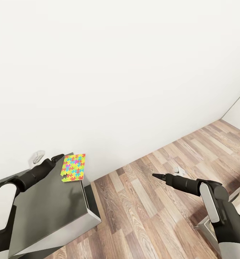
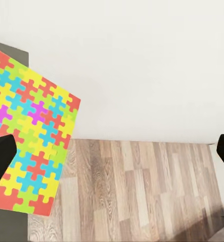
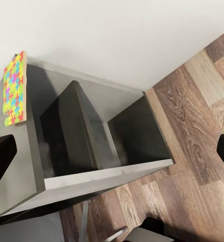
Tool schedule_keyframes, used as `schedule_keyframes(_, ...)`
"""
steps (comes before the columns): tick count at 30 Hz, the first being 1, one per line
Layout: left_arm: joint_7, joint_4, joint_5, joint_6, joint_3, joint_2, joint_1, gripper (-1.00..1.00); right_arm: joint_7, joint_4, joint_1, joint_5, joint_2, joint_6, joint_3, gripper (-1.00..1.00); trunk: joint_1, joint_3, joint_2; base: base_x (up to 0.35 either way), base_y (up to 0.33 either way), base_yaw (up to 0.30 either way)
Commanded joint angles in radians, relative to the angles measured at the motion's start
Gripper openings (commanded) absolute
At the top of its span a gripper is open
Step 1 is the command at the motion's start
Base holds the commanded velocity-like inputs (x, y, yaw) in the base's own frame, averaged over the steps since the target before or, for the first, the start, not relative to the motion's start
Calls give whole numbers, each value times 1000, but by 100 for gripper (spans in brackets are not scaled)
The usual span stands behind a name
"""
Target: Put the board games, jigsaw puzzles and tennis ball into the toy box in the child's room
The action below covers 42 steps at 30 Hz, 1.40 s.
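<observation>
One jigsaw puzzle [image 1: 73, 167] [image 2: 28, 133] [image 3: 14, 88], a flat sheet of bright interlocking pieces, lies at the far corner of the dark grey table [image 1: 51, 205] [image 3: 91, 131] and overhangs its edge. My left gripper [image 1: 59, 157] [image 2: 112, 154] hovers just beside the sheet, open; one finger [image 2: 1, 156] is over the puzzle's edge. Out over the wood floor, my right gripper [image 1: 158, 176] [image 3: 112, 156] is open and holds nothing. The toy box, tennis ball, board games and bed are out of view.
A white wall stands close behind the table. A small white part of my left wrist shows against the wall at the table's far left. Another small white part, on my right wrist, shows against the plank floor [image 1: 145, 208]. A pale furniture edge [image 1: 205, 227] shows under my right arm.
</observation>
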<state>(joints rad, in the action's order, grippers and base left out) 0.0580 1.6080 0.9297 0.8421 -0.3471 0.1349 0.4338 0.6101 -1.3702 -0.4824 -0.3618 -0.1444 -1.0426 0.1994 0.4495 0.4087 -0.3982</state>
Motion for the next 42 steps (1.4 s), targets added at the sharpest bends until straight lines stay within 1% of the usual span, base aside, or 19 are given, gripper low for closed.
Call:
schedule_keyframes(1,6,1,8,5,-1,0,1,100,8,0,-1,6,0,-5,1,100,1,2,-2,0,0,0)
schedule_keyframes(3,6,1,8,-9,33,-4,0,100,8,0,-1,6,0,-5,1,100,1,2,-2,0,0,0)
schedule_keyframes(4,6,1,8,-9,33,-4,0,100,8,0,-1,6,0,-5,1,100,1,2,-2,0,0,0)
schedule_keyframes(5,7,1,8,-16,55,-5,-1,100,8,0,-1,6,0,-5,1,100,1,2,-2,0,0,0)
schedule_keyframes(6,7,1,8,-16,55,-5,-1,100,8,0,-1,6,0,-5,1,100,1,2,-2,0,0,0)
schedule_keyframes(8,9,2,8,-32,99,-6,-1,100,8,0,-1,6,0,-5,1,100,1,2,-2,0,0,0)
schedule_keyframes(9,9,2,8,-32,99,-6,-1,100,8,0,-1,6,0,-5,1,100,1,2,-2,0,0,0)
schedule_keyframes(10,10,2,8,-40,119,-7,0,100,8,0,-1,6,0,-5,0,100,1,2,-2,0,0,0)
schedule_keyframes(11,10,2,8,-40,119,-7,0,100,8,0,-1,6,0,-5,0,100,1,2,-2,0,0,0)
schedule_keyframes(13,12,1,8,-52,151,-8,0,100,8,0,-1,6,1,-5,0,100,1,2,-2,0,0,0)
schedule_keyframes(14,12,1,8,-52,151,-8,0,100,8,0,-1,6,1,-5,0,100,1,2,-2,0,0,0)
schedule_keyframes(15,13,1,8,-57,163,-9,0,100,8,0,-1,6,1,-5,0,100,1,2,-2,0,0,0)
schedule_keyframes(18,14,1,8,-65,180,-10,0,100,8,0,-1,6,1,-5,0,100,1,2,-2,0,0,0)
schedule_keyframes(29,23,1,8,-76,214,-15,-1,100,8,-1,0,6,2,-5,-6,100,1,2,-2,0,0,0)
schedule_keyframes(31,30,1,8,-77,230,-20,0,100,8,0,0,6,2,-5,-9,100,1,2,-2,0,0,0)
schedule_keyframes(33,32,1,8,-77,236,-23,1,100,9,0,0,5,2,-5,-10,100,1,2,-2,0,0,0)
schedule_keyframes(39,37,1,10,-73,249,-32,9,100,13,0,0,4,2,-5,-12,100,1,2,-2,0,0,0)
schedule_keyframes(41,38,1,12,-69,253,-42,18,100,14,5,-1,3,2,-5,-14,100,1,2,-2,0,0,0)
schedule_keyframes(42,38,1,12,-69,253,-42,18,100,14,5,-1,3,2,-5,-14,100,1,2,-2,0,0,0)
